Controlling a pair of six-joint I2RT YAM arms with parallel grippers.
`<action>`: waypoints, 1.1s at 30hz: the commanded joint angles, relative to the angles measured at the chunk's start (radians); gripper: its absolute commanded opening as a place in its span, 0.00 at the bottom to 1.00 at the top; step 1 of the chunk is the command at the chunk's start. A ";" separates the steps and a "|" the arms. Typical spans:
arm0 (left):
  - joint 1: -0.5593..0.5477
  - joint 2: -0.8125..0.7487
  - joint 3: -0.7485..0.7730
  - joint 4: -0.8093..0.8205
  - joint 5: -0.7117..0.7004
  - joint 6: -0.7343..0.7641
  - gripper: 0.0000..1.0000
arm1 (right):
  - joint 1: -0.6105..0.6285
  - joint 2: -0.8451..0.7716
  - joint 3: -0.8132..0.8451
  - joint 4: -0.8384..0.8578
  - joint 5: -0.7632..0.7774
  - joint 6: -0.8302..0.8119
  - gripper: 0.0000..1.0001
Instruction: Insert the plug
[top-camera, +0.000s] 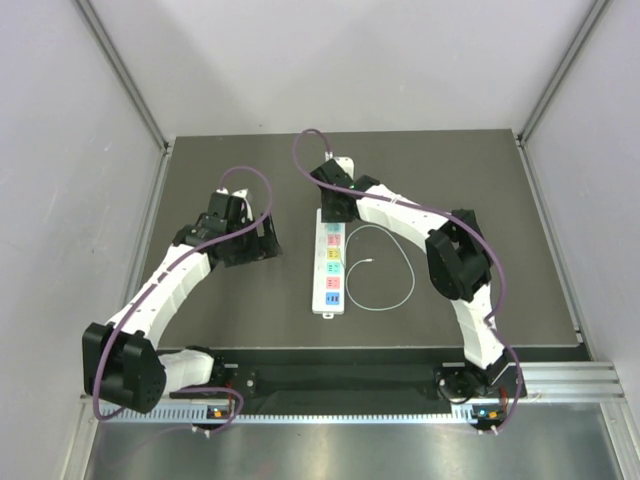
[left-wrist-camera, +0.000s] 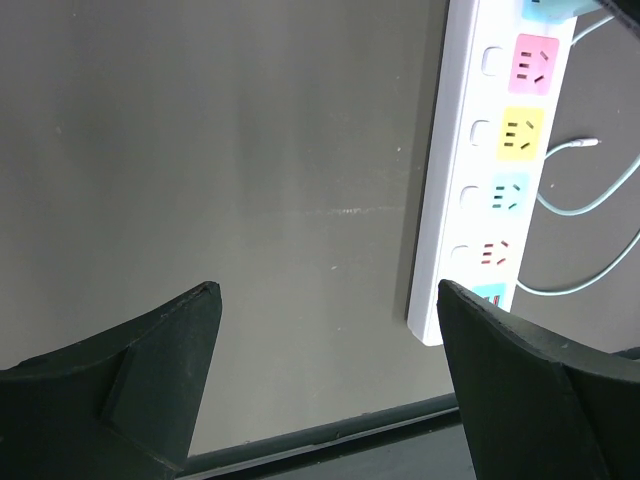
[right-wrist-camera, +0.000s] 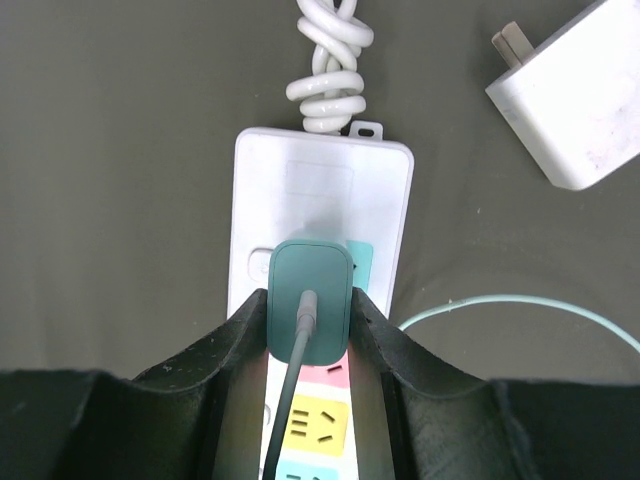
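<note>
The teal-green plug (right-wrist-camera: 310, 300) sits over the teal socket at the far end of the white power strip (right-wrist-camera: 320, 190), held upright between my right gripper's (right-wrist-camera: 308, 318) two black fingers, which press on both its sides. Its thin cable (top-camera: 385, 270) loops on the table right of the strip (top-camera: 331, 265). In the top view my right gripper (top-camera: 333, 205) is over the strip's far end. My left gripper (left-wrist-camera: 325, 300) is open and empty, hovering over bare table left of the strip (left-wrist-camera: 470, 230); it also shows in the top view (top-camera: 262, 240).
A small plain white square block (right-wrist-camera: 570, 95) with two prongs lies right of the strip's far end. The strip's own coiled white cord (right-wrist-camera: 328, 60) lies beyond its end. The table's near edge (left-wrist-camera: 330, 435) is at the bottom of my left wrist view.
</note>
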 joint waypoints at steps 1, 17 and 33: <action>0.007 -0.033 0.001 0.032 -0.004 0.007 0.93 | 0.038 -0.029 -0.042 0.004 0.053 0.035 0.00; 0.007 -0.050 0.006 0.021 -0.038 0.005 0.93 | 0.026 0.070 -0.029 -0.079 -0.073 -0.027 0.00; 0.007 -0.067 0.007 0.019 -0.076 0.000 0.93 | 0.052 0.140 -0.095 -0.068 -0.048 -0.071 0.00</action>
